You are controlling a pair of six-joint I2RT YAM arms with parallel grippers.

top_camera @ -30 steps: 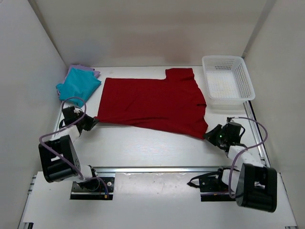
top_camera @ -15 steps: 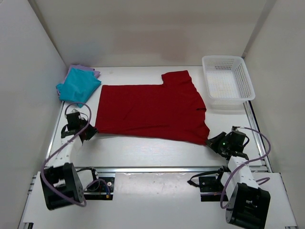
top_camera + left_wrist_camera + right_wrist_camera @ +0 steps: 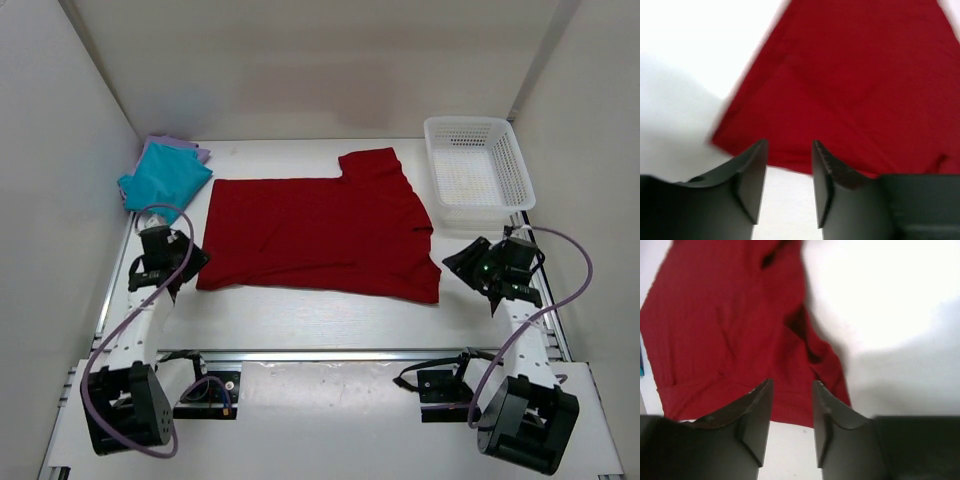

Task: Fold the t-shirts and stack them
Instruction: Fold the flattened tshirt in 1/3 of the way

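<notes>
White table [image 3: 300, 315] between pale walls: the dark red t-shirt [image 3: 315, 235] lies folded in half at centre frame. The teal t-shirt [image 3: 165, 175] rests folded on the lavender t-shirt [image 3: 188, 149] at upper left, and a white mesh basket [image 3: 476, 123] stands at upper right. The left gripper [image 3: 192, 263] sits just beside the red shirt's lower-left corner, and the right gripper [image 3: 462, 263] is near its lower-right corner. Both have their fingers parted, holding nothing.

- You'll find the dark red t-shirt [image 3: 320, 235] laid flat and folded in half lengthwise across the middle of the table [image 3: 300, 320], one sleeve poking toward the far side.
- Your teal t-shirt [image 3: 165, 175] lies folded at far left, atop the lavender t-shirt [image 3: 192, 151], which shows only its far edge.
</notes>
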